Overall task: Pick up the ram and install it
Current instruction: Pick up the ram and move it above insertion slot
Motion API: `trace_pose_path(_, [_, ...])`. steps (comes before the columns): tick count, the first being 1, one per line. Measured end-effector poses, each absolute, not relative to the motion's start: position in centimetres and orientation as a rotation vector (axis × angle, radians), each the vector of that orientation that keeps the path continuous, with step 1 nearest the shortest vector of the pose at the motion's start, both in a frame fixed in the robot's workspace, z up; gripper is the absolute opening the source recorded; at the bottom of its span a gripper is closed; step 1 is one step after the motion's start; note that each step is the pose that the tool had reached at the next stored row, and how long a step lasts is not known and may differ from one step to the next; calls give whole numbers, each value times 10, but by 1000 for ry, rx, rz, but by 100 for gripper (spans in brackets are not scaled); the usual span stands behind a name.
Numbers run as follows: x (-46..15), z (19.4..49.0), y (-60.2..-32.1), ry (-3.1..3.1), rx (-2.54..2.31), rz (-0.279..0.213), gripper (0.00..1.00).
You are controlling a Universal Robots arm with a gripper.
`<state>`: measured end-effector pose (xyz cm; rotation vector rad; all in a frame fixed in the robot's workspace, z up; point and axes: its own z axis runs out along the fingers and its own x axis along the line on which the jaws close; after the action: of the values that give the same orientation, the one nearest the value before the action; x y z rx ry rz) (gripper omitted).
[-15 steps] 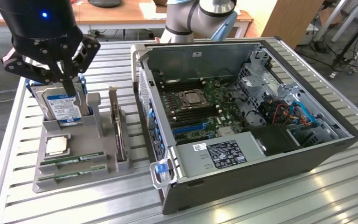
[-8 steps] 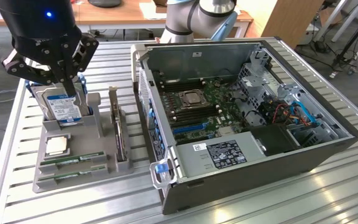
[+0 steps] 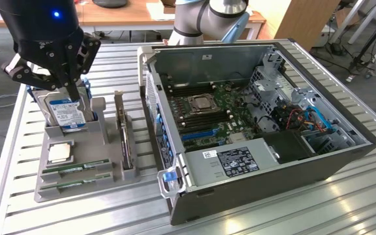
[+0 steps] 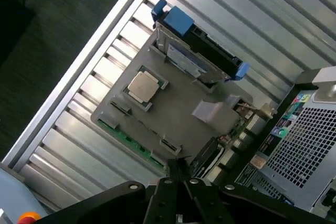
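A ribbed metal table (image 3: 253, 215) carries the work, with a wooden desk (image 3: 123, 14) and grey floor beyond it and stand legs (image 3: 364, 54) at the far side on the exterior view's right. An open computer case (image 3: 273, 181) lies on the exterior view's right of the table, its motherboard (image 3: 221, 112) facing up. On the exterior view's left sits a grey tray (image 3: 57, 193).

The arm (image 3: 207, 19) is cut off by the top edge. The black pincer (image 3: 74, 93) covers part of the upright hard drive (image 3: 67, 115) at the tray's far end. The dark slots inside the case are hard to make out.

The pincer is clenched and holds nothing, and in the wrist view its tips (image 4: 176, 166) meet. It hangs over the tray's middle. The ram (image 3: 77, 168) stands on its long side in a slot at the tray's near end, well apart from the pincer. A second stick (image 3: 74, 184) stands just nearer the edge. The processor (image 3: 60, 152) sits between the ram and the hard drive. An expansion card (image 3: 124, 142) stands upright on the exterior view's right of the tray.
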<state>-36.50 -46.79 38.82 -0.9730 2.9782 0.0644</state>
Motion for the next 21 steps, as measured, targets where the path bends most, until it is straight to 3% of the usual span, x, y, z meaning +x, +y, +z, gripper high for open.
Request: trace_pose_path(21, [-365, 387, -468, 2747, -1525, 62, 11])
